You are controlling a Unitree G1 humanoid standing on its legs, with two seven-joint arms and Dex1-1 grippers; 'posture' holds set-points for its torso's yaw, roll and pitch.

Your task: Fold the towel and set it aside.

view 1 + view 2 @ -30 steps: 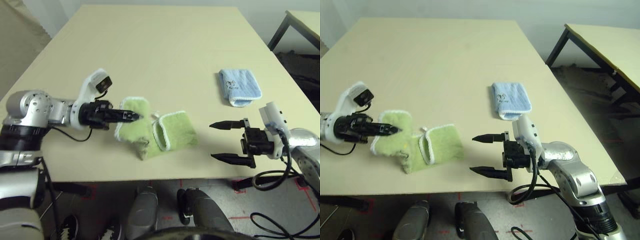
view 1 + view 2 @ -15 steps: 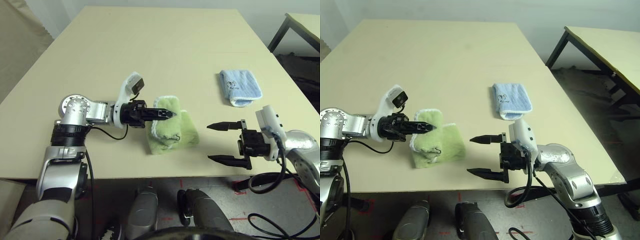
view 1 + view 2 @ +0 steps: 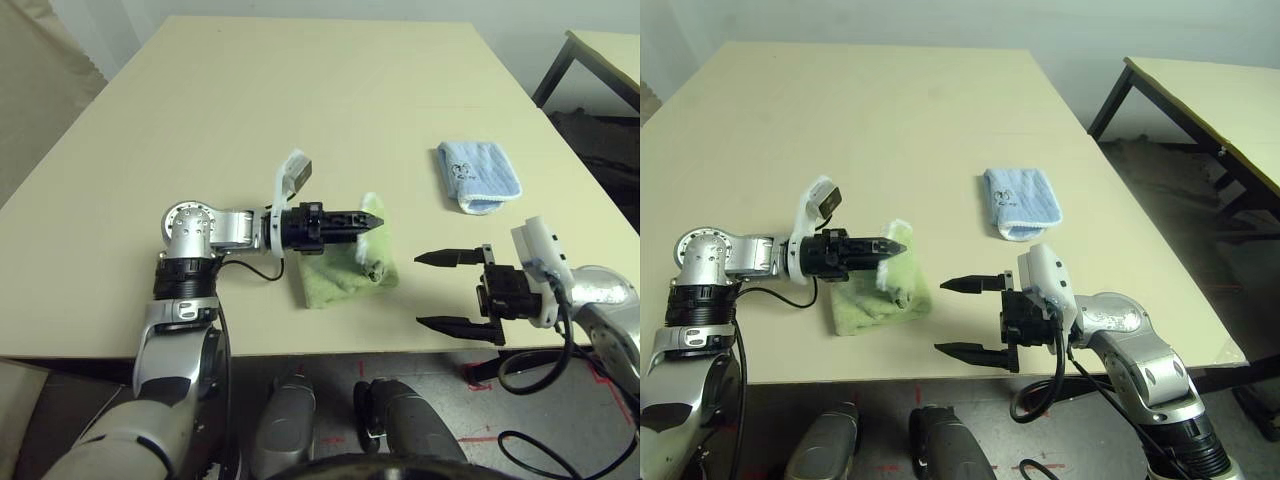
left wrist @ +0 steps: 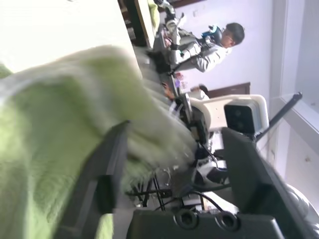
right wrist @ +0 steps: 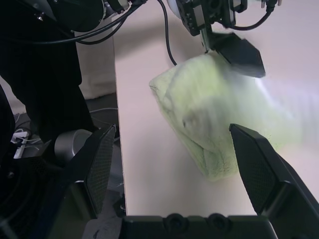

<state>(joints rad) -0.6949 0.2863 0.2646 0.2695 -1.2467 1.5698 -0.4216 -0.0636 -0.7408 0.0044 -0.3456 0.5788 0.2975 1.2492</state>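
Note:
The towel (image 3: 335, 282) is a light yellow-green heap, folded over on itself near the table's front edge. My left gripper (image 3: 376, 218) reaches in from the left and hovers over the towel's right part. In the left wrist view its fingers (image 4: 107, 174) stand wide apart, with a blurred flap of the towel (image 4: 55, 124) between them. My right gripper (image 3: 445, 291) hangs open and empty just right of the towel, and the towel (image 5: 214, 114) lies ahead of it in its wrist view.
A smaller light blue towel (image 3: 478, 175) lies folded at the back right. A second table (image 3: 1210, 90) stands to the right, beyond the table edge. A person (image 4: 219, 42) sits far off in the left wrist view. The bare tabletop (image 3: 300, 90) stretches away behind the towels.
My left gripper swept to the right, carrying the towel's left half over its right half, then its fingers spread apart. The right gripper has barely moved.

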